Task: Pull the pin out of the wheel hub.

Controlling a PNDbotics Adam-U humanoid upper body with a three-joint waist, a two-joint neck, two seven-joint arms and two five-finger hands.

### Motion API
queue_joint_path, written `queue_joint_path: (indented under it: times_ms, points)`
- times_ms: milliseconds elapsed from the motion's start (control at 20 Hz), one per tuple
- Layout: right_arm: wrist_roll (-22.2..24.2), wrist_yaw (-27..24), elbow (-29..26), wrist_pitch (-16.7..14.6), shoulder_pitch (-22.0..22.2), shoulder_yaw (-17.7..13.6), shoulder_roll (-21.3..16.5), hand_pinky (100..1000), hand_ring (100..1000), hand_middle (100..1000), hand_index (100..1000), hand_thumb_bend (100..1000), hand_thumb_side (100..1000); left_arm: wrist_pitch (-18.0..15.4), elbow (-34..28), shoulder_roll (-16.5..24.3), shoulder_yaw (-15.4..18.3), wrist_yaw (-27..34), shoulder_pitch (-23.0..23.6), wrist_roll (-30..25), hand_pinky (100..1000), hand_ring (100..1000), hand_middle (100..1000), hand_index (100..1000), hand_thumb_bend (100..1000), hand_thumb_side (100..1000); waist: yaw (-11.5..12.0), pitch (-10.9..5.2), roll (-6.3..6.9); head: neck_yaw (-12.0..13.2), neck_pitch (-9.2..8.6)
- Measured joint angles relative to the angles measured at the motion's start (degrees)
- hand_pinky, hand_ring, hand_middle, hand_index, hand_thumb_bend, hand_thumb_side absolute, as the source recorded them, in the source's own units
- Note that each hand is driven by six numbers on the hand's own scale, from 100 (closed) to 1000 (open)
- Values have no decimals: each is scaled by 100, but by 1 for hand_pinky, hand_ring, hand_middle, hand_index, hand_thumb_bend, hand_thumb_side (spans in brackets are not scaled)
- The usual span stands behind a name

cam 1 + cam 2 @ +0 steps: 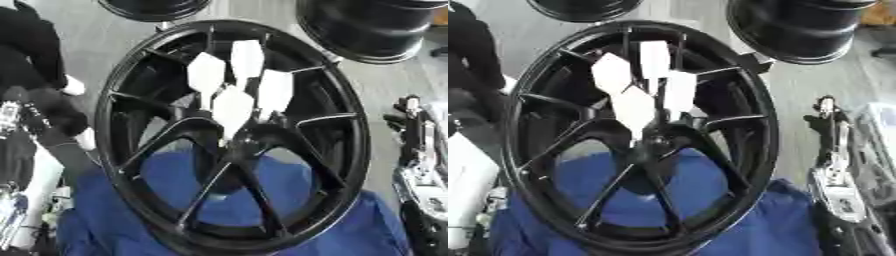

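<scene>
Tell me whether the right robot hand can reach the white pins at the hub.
Probably yes. The right robot hand sits outside the wheel rim, at its right, and nothing covers the white pins standing at the hub.

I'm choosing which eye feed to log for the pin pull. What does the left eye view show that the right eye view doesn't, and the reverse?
Left eye view only: more of the dark arm left of the wheel. Right eye view only: more of the right edge of the far right wheel, and of the brown patch beyond it. Both: the black wheel over blue cloth, four white tags bunched at its hub, and the right hand at the right edge.
</scene>
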Motion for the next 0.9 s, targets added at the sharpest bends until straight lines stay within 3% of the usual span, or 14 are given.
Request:
queue_joint_path:
  times_ms: [900]
  points:
    - [94, -25, -75, 146, -83, -2, -3, 793, 681, 740, 778, 100, 832, 35, 48, -1, 3, 17, 8, 39, 625, 805, 699, 739, 176, 894, 73, -22, -7, 129, 0]
